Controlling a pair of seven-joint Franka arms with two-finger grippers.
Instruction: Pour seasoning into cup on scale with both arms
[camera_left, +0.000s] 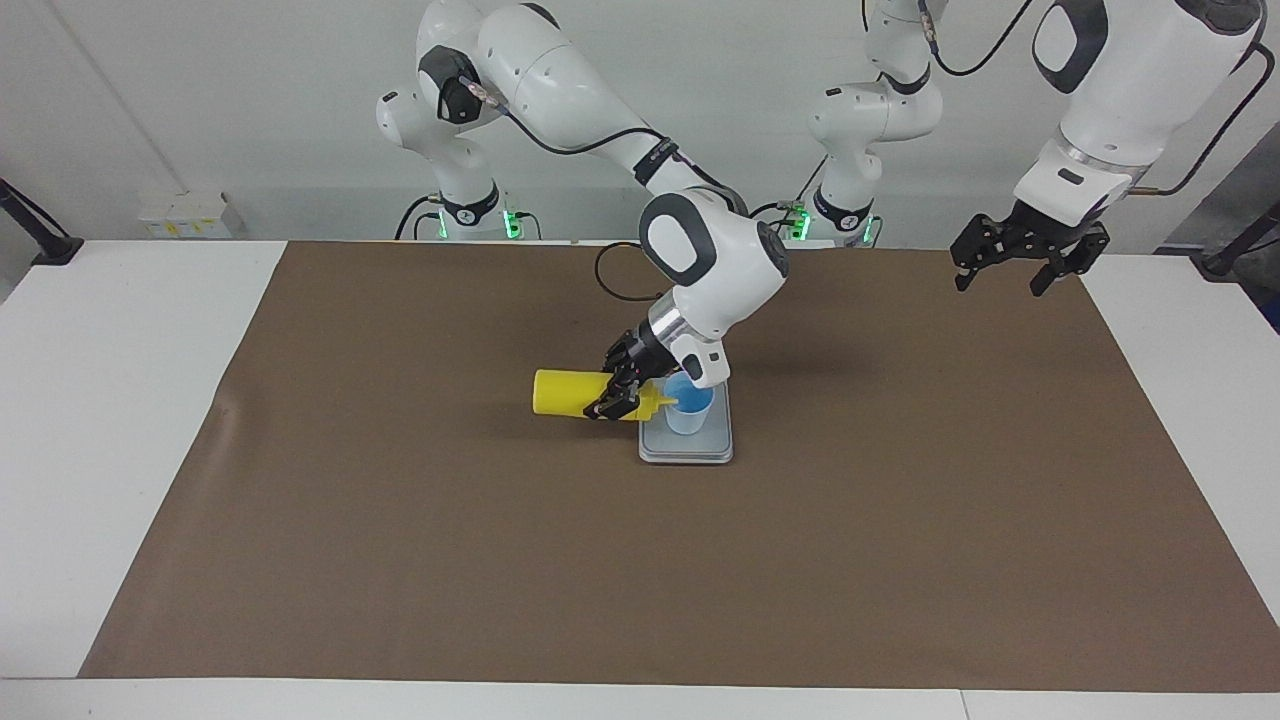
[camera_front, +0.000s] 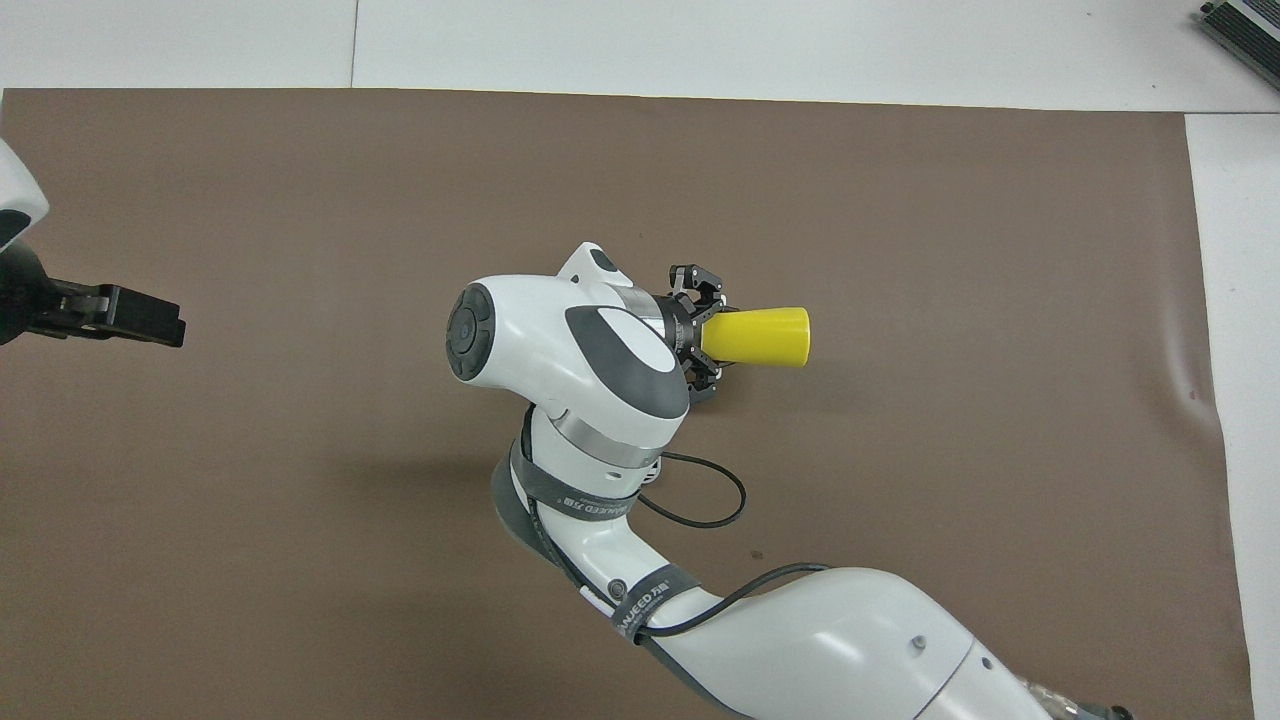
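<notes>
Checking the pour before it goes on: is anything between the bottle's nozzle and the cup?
Nothing visible. The right gripper holds the bottle on its side, nozzle at the rim of the cup on the scale.

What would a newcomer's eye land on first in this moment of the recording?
The bright yellow seasoning bottle, held on its side by the right gripper, its nozzle at the rim of the light blue cup. That cup stands on the scale mid-table. The left gripper waits open, over the left arm's end of the table.
</notes>
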